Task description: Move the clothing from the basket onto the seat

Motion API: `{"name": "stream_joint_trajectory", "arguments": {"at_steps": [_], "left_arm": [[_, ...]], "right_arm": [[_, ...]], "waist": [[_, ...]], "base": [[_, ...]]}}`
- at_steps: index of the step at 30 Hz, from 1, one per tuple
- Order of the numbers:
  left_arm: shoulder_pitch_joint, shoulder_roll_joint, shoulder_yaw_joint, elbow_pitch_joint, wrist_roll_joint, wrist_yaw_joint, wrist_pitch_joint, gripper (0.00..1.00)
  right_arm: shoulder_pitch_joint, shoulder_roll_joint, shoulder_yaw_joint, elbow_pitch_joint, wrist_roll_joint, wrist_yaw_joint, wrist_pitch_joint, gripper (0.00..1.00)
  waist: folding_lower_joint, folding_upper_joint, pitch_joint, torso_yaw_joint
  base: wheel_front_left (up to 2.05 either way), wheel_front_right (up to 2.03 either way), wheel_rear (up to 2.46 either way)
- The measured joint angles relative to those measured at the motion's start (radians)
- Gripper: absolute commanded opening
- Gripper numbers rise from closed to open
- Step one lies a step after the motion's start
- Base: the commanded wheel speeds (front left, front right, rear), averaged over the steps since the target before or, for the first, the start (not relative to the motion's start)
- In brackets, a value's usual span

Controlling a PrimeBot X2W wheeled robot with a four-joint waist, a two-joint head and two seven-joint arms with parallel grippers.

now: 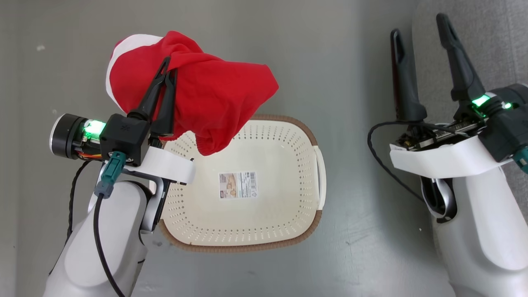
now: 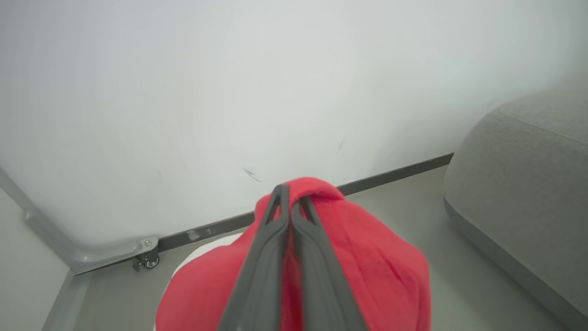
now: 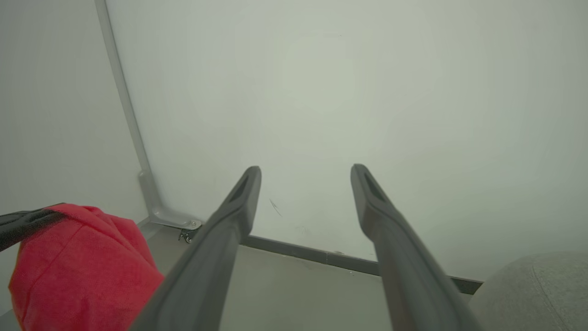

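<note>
Seat point(image 2: 519, 184) rt of basket point(image 1: 231, 248) — floor point(image 1: 363, 123) btwn, clothing point(image 1: 214, 90) aloft.

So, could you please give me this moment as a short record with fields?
left gripper: jaws shut on the clothing, held above the far-left rim of the basket
right gripper: jaws open, holding nothing
clothing: red with white trim, bunched, hanging from the left jaws
basket: on the floor, paper label inside, no other garment visible in it
seat: grey, to the robot's right, clothing not yet on it
</note>
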Motion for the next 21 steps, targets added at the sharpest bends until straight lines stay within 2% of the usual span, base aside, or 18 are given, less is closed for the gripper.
{"name": "stream_joint_trajectory", "arguments": {"at_steps": [8, 14, 21], "left_arm": [[0.029, 0.002, 0.005, -0.021, -0.019, -0.011, 0.0, 0.0], [0.053, 0.001, 0.004, -0.03, -0.045, -0.05, 0.0, 0.0], [0.071, 0.013, -0.01, -0.034, -0.061, -0.106, 0.0, 0.0]], "right_arm": [[0.05, 0.001, -0.002, 0.039, 0.007, 0.0, 0.0, 1.0], [0.091, 0.002, -0.001, 0.069, 0.017, 0.0, 0.0, 1.0], [0.128, 0.003, 0.051, 0.092, 0.032, 0.0, 0.0, 1.0]], "waist": [[0.0, 0.0, -0.074, 0.007], [0.0, 0.0, -0.13, 0.01], [0.0, 0.0, -0.197, 0.012]], "base": [[0.0, 0.0, 0.0], [0.0, 0.0, 0.0], [0.0, 0.0, 0.0]]}}
